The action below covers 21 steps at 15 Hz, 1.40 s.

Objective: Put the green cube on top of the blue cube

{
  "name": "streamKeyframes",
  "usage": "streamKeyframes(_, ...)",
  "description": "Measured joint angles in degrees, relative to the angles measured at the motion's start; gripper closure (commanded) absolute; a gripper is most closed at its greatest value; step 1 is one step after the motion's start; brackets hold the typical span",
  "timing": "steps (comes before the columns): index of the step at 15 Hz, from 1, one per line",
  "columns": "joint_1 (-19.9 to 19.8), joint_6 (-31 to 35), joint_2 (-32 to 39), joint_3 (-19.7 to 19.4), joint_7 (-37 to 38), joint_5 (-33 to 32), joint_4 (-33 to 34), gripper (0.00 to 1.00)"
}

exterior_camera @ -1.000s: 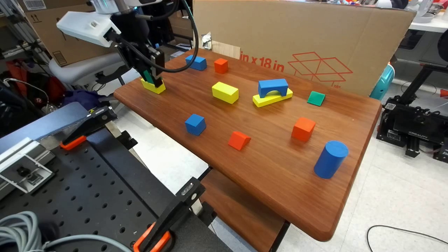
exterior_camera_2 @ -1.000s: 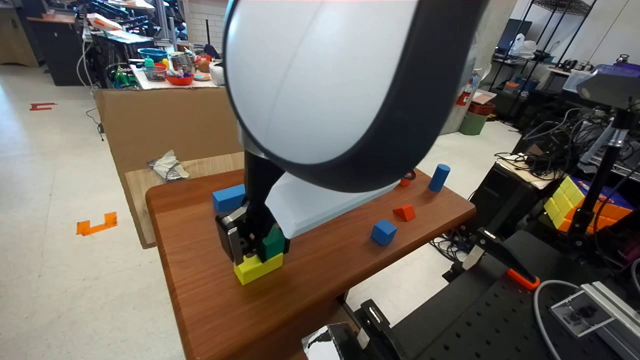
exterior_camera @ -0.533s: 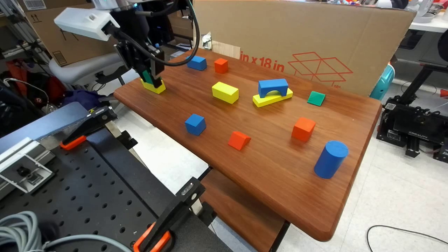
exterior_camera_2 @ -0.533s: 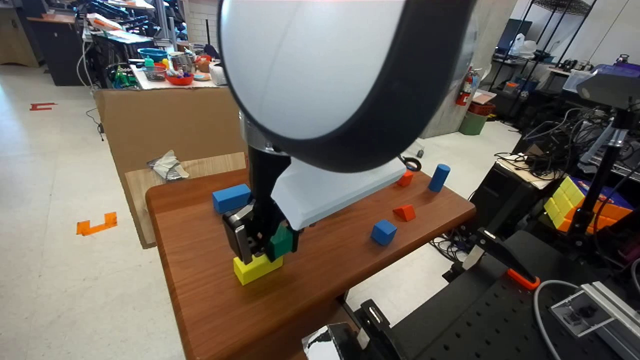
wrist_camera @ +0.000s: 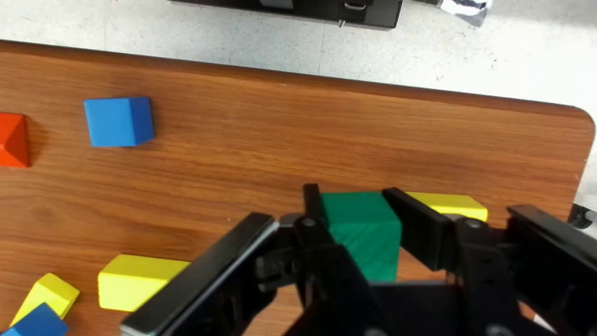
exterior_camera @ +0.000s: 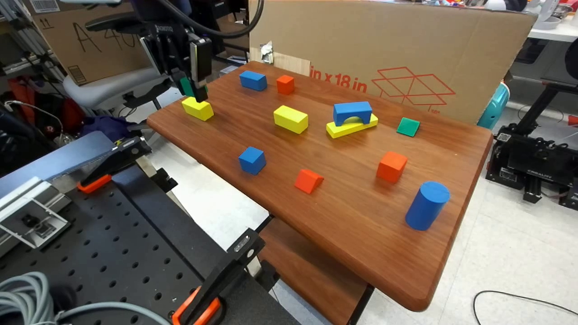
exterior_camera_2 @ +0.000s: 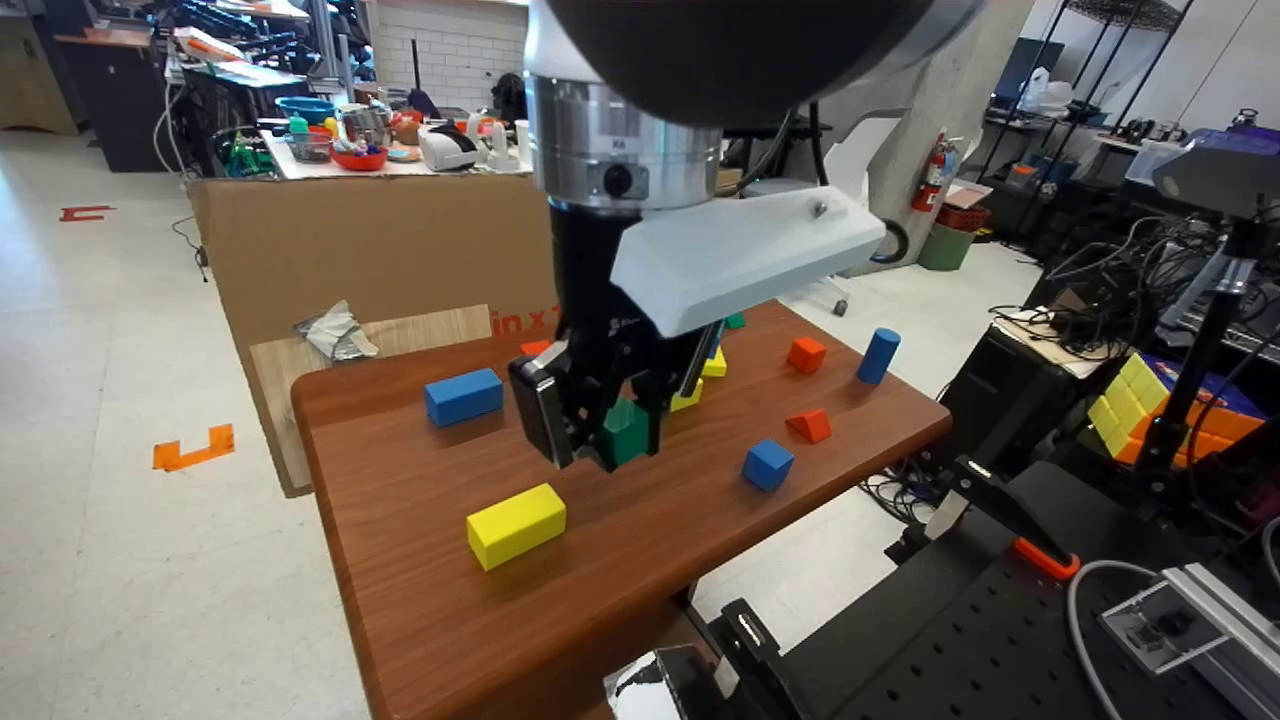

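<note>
The green cube (wrist_camera: 366, 233) is held between the two finger pads of my gripper (wrist_camera: 353, 200) in the wrist view. The gripper is shut on it, above the wooden table. The green cube also shows in both exterior views (exterior_camera: 186, 86) (exterior_camera_2: 625, 432), partly covered by the fingers. The blue cube (exterior_camera: 252, 160) rests on the table near its long edge, with nothing on top. It also shows in an exterior view (exterior_camera_2: 767, 465) and at the upper left of the wrist view (wrist_camera: 114, 122). The gripper is well apart from the blue cube and higher than it.
A yellow block (exterior_camera_2: 516, 527) lies on the table near the gripper. An orange-red wedge (exterior_camera: 308, 181) lies beside the blue cube. Another yellow block (exterior_camera: 290, 119), a blue arch (exterior_camera: 352, 112), a long blue block (exterior_camera: 253, 81) and a blue cylinder (exterior_camera: 427, 206) stand farther off.
My gripper has risen with the green cube held in it and moved off from over the nearby yellow block, which now shows whole. The blue cube has not moved.
</note>
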Motion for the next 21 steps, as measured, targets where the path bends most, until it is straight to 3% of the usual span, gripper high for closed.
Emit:
streamKeyframes(14, -8.5, -0.2, -6.4, -5.7, -1.0, -3.2, -9.4, 0.88)
streamKeyframes(21, -9.5, 0.8, -6.4, -5.8, -2.6, -4.6, -11.4, 0.88)
